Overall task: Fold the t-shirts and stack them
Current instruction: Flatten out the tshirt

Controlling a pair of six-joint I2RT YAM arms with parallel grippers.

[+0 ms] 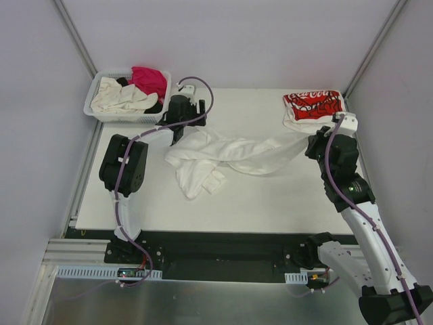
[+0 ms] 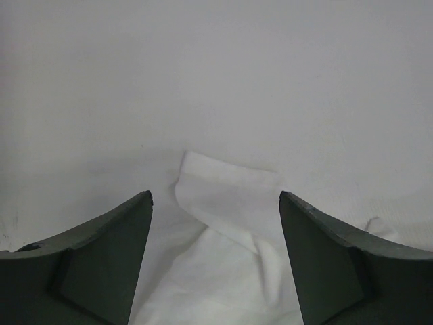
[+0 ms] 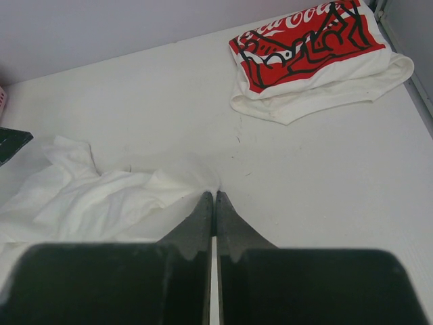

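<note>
On the table (image 1: 270, 203), the plain white t-shirt (image 1: 203, 154) is spread crumpled, well apart from the near edge. The left tool (image 2: 215, 200) is held wide above one corner, elbow folded. The right tool (image 3: 214, 198) is pinched shut on the opposite end, near the folded Coca-Cola t-shirt (image 3: 308, 47).
</note>
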